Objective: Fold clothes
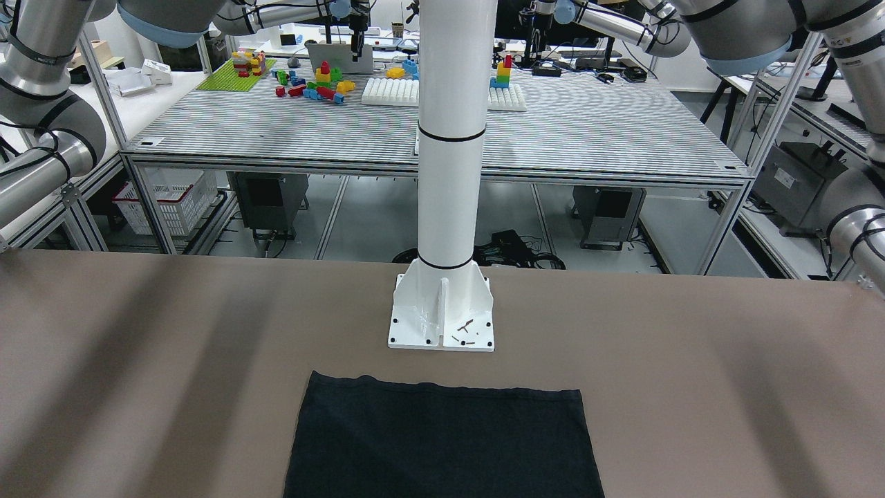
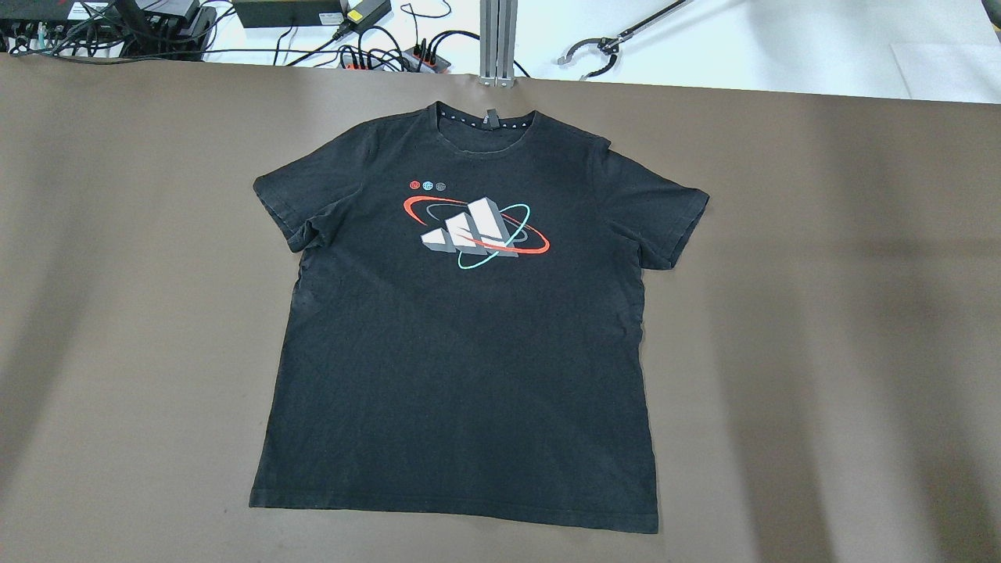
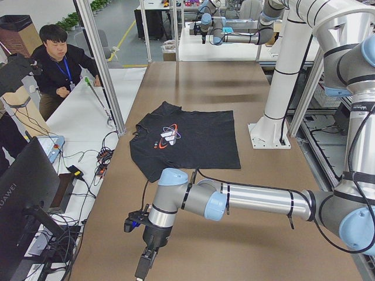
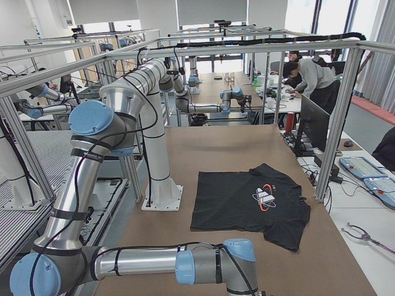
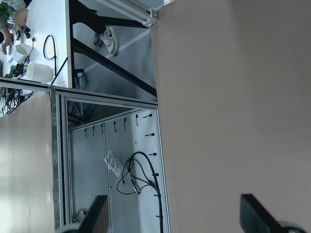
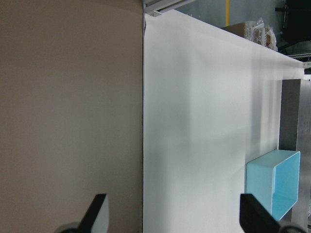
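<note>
Shirt (image 2: 461,367) laid flat, print up, on tabletop (image 2: 821,313), seemingly ready for folding; left fingers (image 5: 96,213) and right fingers (image 6: 96,211) spread wide, empty, parked well clear near opposite ends.

The black T-shirt (image 2: 461,352) is thin, soft cloth, matt, faintly creased, with stitched hems. Its chest print (image 2: 475,234) sits as a smoother, opaque layer on the weave. The surface (image 2: 821,313) under it wears a plain brown covering, matt and even. My white pillar (image 1: 449,173) is glossy painted metal that catches highlights. My left arm (image 3: 263,199) is satin silver metal with a pale blue, plastic-looking joint cap (image 3: 217,206). The tips of my jaws look matt black. The turquoise bin (image 6: 272,184) looks like smooth plastic.
</note>
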